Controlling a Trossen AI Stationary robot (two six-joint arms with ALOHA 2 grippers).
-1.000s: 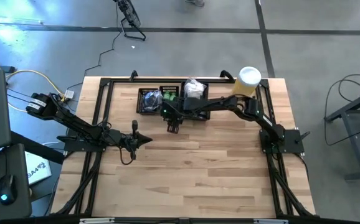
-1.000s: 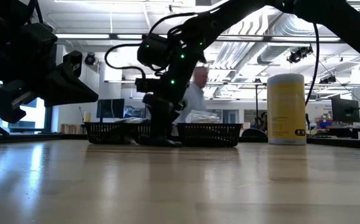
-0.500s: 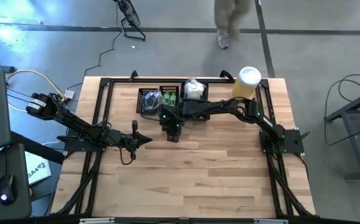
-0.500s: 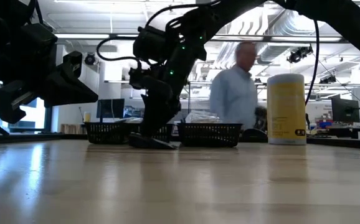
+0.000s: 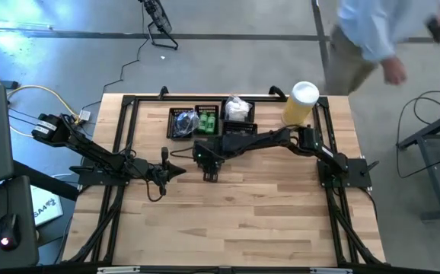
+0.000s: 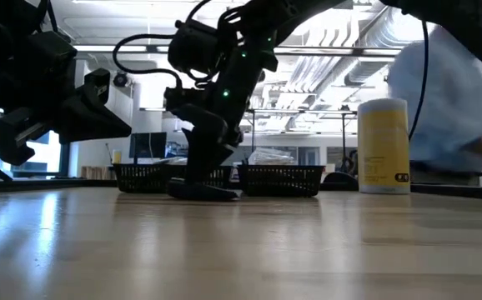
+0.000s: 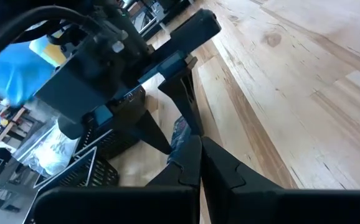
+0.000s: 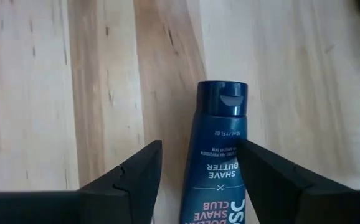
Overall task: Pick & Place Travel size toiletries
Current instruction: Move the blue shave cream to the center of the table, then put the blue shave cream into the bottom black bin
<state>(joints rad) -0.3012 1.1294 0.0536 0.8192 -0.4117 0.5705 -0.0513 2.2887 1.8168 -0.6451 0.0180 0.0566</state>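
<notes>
While the left tool (image 5: 180, 170) waits shut off to the side, the right tool (image 8: 195, 168) stands wide, low over the worktop (image 5: 266, 205), with a dark blue tube (image 8: 216, 155) lying flat between its fingers.

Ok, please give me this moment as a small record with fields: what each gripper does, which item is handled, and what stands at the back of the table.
right gripper: open, fingers on either side of the tube, low over the table
handled item: dark blue plastic tube with a flip cap, lying flat on the light wooden table
left gripper: shut, waiting over the table's left side
back of table: black mesh trays holding small items; tall yellow cylinder with a white lid
beyond the table: a person walking past
</notes>
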